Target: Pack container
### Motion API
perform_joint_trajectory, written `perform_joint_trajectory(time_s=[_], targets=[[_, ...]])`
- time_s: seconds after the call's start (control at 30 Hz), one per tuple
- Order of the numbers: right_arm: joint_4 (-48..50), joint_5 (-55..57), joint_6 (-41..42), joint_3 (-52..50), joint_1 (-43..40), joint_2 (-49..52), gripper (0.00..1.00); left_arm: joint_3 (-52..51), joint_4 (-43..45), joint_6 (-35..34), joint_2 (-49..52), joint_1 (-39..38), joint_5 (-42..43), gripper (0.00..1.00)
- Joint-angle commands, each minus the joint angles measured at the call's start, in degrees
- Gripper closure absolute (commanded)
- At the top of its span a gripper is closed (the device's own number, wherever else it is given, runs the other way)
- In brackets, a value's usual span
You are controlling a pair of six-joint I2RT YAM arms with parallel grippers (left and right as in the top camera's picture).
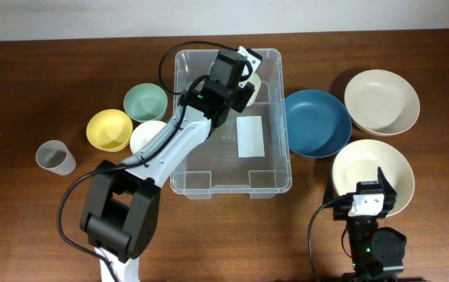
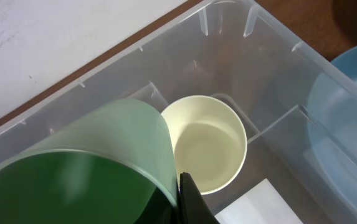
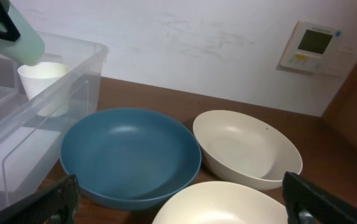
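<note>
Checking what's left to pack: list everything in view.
container: 1, clear, table centre
label: 1, white, container base
cream cup: 1, cream, container's far end
green cup: 1, green, in left tool
grey cup: 1, grey, far left
green bowl, yellow bowl, white bowl: 3, left of container
blue bowl: 1, blue, right of container
far cream bowl, near cream bowl: 2, right of blue bowl
wall panel: 1, white, wall
left tool: shut on green cup
right tool: open, by near cream bowl
</note>
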Motion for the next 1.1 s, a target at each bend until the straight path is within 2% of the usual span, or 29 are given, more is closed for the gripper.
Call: perform_joint_trajectory(time_s=[0.0,0.13,0.3,0.7,0.83,1.07], targets=[[-0.31,0.92,-0.2,-0.31,-0.39,-0.33,0.01,0.74,-0.22,0.46,-1.49,0.0,1.6,0.99],[-0.31,0.92,-0.2,-0.31,-0.39,-0.33,0.01,2.08,-1.95,0.48,-3.48,0.09,1.49,0.99],[-0.31,0.92,-0.2,-0.31,-0.39,-0.33,0.01,9.03,-6.51,0.5,-4.98,1.6,1.42,0.99],[-0.31,0.92,-0.2,-0.31,-0.39,-0.33,0.01,39.41,-18.51,-2.19,-5.49,14.58,3.76,0.99],[-0.28,0.92,-0.17,-0.31,-0.39,-0.33,0.01,44.57,-17.88,1.73,-5.51,17.14,4.59,0.99],[-0.28,0.92,-0.2,-0.31,-0.39,-0.33,0.01,44.89,-12.46,2.27,-5.14,17.73,4.59,0.99]])
